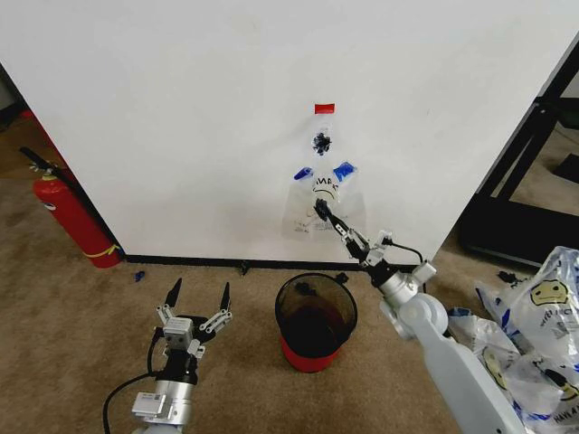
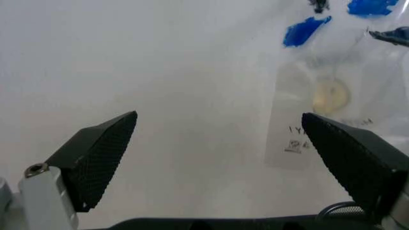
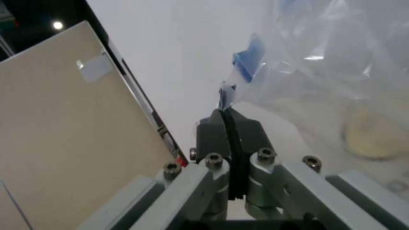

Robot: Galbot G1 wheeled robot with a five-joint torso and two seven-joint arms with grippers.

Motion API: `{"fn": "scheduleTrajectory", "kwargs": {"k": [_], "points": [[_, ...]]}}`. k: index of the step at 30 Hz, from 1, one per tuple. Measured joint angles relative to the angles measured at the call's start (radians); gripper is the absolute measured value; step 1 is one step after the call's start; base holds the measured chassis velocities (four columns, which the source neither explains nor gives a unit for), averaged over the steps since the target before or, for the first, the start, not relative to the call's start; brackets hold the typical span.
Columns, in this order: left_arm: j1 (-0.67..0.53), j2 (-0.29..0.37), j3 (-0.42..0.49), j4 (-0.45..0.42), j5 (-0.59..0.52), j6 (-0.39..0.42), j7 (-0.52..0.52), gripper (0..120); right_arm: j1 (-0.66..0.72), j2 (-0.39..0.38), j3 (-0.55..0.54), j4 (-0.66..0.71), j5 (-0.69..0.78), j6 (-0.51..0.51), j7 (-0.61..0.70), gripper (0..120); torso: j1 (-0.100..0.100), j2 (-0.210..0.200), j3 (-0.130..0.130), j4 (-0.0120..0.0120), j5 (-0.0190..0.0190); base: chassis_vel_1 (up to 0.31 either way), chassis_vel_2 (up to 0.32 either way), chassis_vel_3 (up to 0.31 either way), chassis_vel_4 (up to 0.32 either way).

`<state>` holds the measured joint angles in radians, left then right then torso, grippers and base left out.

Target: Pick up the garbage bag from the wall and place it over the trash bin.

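The thin clear plastic garbage bag [image 1: 322, 201] hangs on the white wall panel [image 1: 181, 108]. The right gripper [image 1: 320, 211] is pinched on its film — light, limp, slippery. The left gripper [image 1: 197, 303] waits spread, low beside the black wire-mesh trash bin [image 1: 314, 318].

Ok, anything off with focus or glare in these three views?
Head view: evenly lit and sharp; the garbage bag reads clearly on the wall. Left wrist view: soft, with bag blurred but left gripper pads sharp. Right wrist view: right gripper sharp, bag hazy, with white highlights on the plastic.
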<state>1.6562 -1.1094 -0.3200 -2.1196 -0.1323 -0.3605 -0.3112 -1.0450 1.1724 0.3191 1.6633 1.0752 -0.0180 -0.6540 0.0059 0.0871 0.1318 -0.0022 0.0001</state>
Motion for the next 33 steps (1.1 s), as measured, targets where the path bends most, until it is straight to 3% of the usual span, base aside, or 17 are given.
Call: {"fn": "scheduleTrajectory", "kwargs": {"k": [17,25,33], "points": [[-0.130,0.090,0.080,0.001,-0.062,0.040,-0.001,100,-0.331,-0.016,0.150,0.214,-0.165,0.024,-0.029,0,0.000,0.000,0.000,-0.0002,-0.0001,0.000,0.000,0.000,0.000],[-0.187,0.106,0.125,0.014,-0.078,0.042,-0.003,100,-0.435,0.006,0.185,0.276,-0.284,0.050,-0.050,0,0.000,0.000,0.000,-0.0002,-0.0002,0.000,0.000,0.000,0.000],[-0.203,0.107,0.135,0.022,-0.091,0.028,-0.004,100,-0.497,0.016,0.209,0.301,-0.308,0.067,-0.069,0,0.000,0.000,0.000,0.0000,-0.0002,0.000,0.000,0.000,0.000]]}}
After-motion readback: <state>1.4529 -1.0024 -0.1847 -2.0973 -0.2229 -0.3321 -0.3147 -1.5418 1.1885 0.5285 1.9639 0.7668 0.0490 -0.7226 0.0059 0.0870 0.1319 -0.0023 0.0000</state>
